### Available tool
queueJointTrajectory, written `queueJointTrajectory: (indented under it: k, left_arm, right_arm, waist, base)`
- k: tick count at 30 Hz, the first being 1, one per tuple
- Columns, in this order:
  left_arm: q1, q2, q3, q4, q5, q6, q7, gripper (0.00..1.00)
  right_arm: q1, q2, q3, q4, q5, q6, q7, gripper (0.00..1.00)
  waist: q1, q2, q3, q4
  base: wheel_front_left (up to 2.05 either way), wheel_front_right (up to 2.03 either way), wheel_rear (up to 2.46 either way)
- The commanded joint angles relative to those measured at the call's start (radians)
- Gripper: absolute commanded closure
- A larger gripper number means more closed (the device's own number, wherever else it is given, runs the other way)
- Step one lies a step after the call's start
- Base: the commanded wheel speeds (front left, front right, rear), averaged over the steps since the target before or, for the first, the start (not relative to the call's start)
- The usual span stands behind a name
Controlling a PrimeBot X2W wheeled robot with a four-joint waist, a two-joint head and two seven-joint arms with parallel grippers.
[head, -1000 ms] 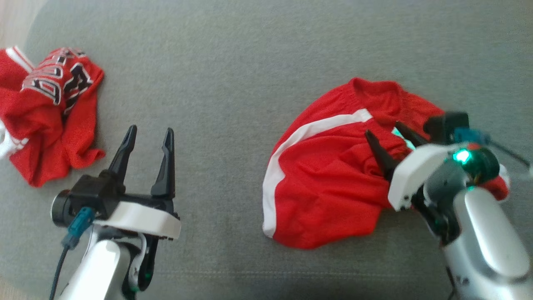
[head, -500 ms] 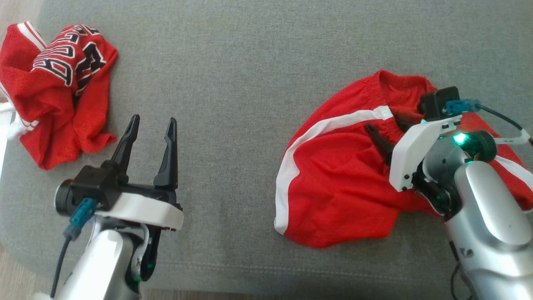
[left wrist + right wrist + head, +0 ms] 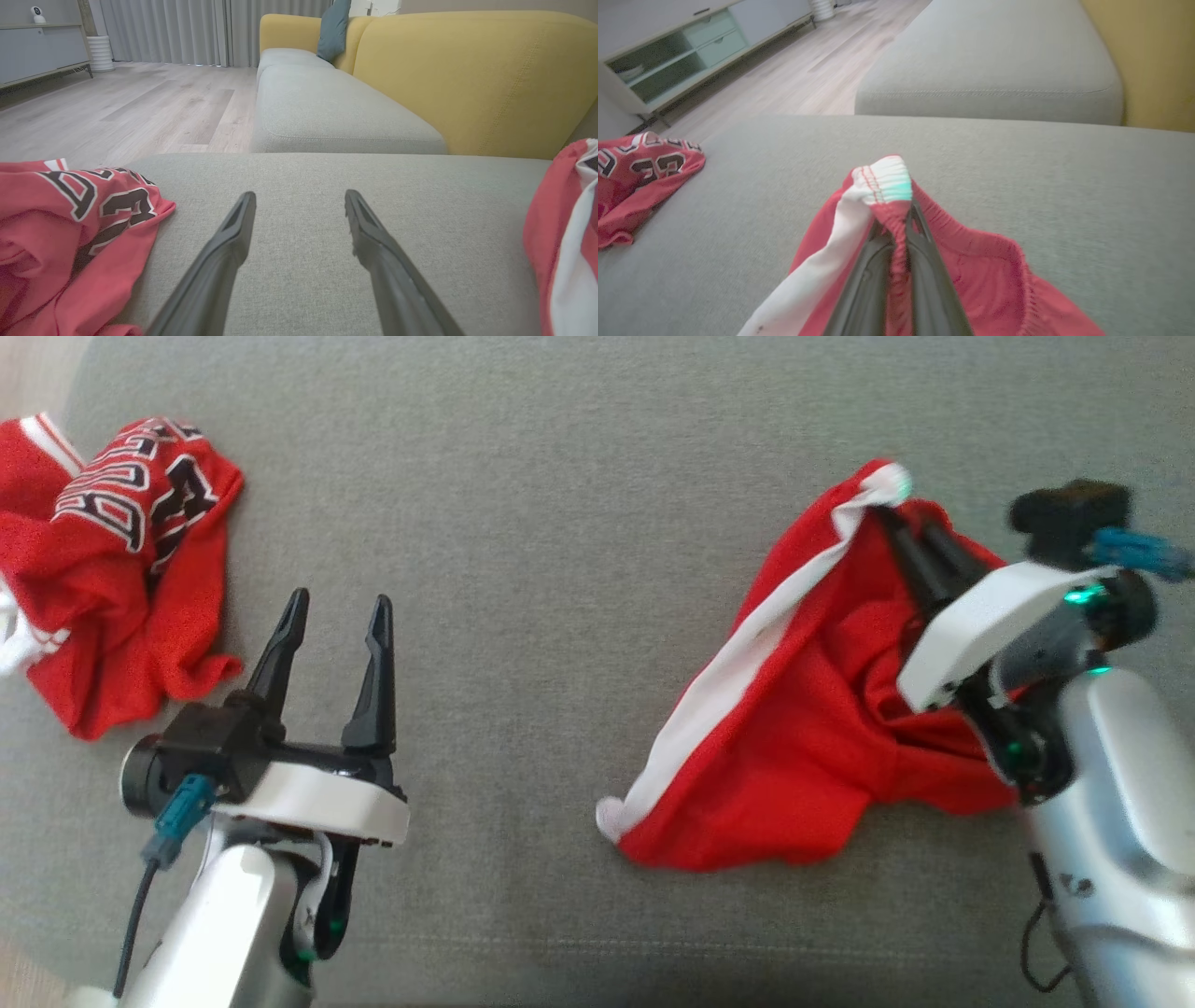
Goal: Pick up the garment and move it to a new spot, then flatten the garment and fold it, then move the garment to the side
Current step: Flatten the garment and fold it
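The garment is a pair of red shorts [image 3: 803, 728] with a white side stripe, on the grey sofa seat [image 3: 541, 523] at the right. My right gripper [image 3: 887, 509] is shut on the shorts' elastic waistband [image 3: 889, 186] and holds that end raised, so the cloth hangs in a peak while its lower part still rests on the seat. In the right wrist view my right gripper [image 3: 896, 219] pinches the bunched waistband between both fingers. My left gripper [image 3: 338, 616] hovers open over bare cushion at the lower left, and the left wrist view shows this left gripper [image 3: 299, 205] holding nothing.
A crumpled red jersey [image 3: 112, 579] with black-and-white lettering lies at the seat's far left, also in the left wrist view as the jersey [image 3: 70, 228]. A yellow sofa back [image 3: 467, 74] and another grey cushion [image 3: 336, 112] stand beyond. The seat's front edge runs below both arms.
My right gripper has shut on the waistband and lifted it up and away, pulling the flat-lying shorts into a raised peak. The head camera shifted slightly. The left arm stayed put.
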Motion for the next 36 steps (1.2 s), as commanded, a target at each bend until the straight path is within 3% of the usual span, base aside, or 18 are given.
queueJointTrajectory:
  k: [1,10,16,17,18,19,28,36]
  left_arm:
    - [-0.024,0.02,0.047,-0.03,0.012,0.001,-0.012,0.0]
    - [-0.004,0.028,0.048,-0.04,0.015,0.009,-0.012,0.0]
    - [0.002,0.033,0.041,-0.047,0.012,0.01,-0.008,0.0]
    - [0.005,0.034,0.042,-0.048,0.012,0.012,-0.007,0.0]
    - [0.007,0.036,0.042,-0.05,0.011,0.013,-0.006,0.0]
    - [0.01,0.039,0.042,-0.054,0.01,0.014,-0.004,0.0]
    - [0.031,0.043,0.039,-0.058,0.007,0.027,-0.001,0.0]
    - [0.077,0.048,0.041,-0.071,0.001,0.046,0.001,0.0]
  right_arm:
    - [-0.025,-0.001,-0.02,-0.046,0.007,-0.001,-0.03,1.0]
    - [0.139,0.017,-0.216,-0.067,-0.035,-0.001,-0.012,1.0]
    - [0.326,0.083,-0.329,-0.128,-0.083,-0.001,-0.003,1.0]
    - [0.347,0.096,-0.339,-0.138,-0.088,-0.001,-0.01,0.89]
    - [0.364,0.107,-0.346,-0.147,-0.093,-0.001,-0.021,0.39]
    - [0.387,0.123,-0.351,-0.164,-0.106,-0.001,-0.056,0.0]
    - [0.43,0.15,-0.335,-0.275,-0.239,-0.001,-0.29,0.0]
    - [0.46,0.158,-0.273,-0.341,-0.287,-0.001,-0.286,0.0]
  waist:
    - [0.0,0.0,-0.01,-0.014]
    - [0.0,0.0,-0.029,-0.056]
    - [0.0,0.0,-0.031,-0.074]
    - [0.0,0.0,-0.032,-0.078]
    - [0.0,0.0,-0.032,-0.081]
    - [0.0,0.0,-0.032,-0.084]
    - [0.0,0.0,-0.067,-0.074]
    - [0.0,0.0,-0.118,-0.065]
  base:
    - [0.0,0.0,0.0]
    - [0.0,0.0,0.0]
    - [0.0,0.0,0.0]
    - [0.0,0.0,0.0]
    - [0.0,0.0,0.0]
    - [0.0,0.0,0.0]
    - [0.0,0.0,0.0]
    - [0.0,0.0,0.0]
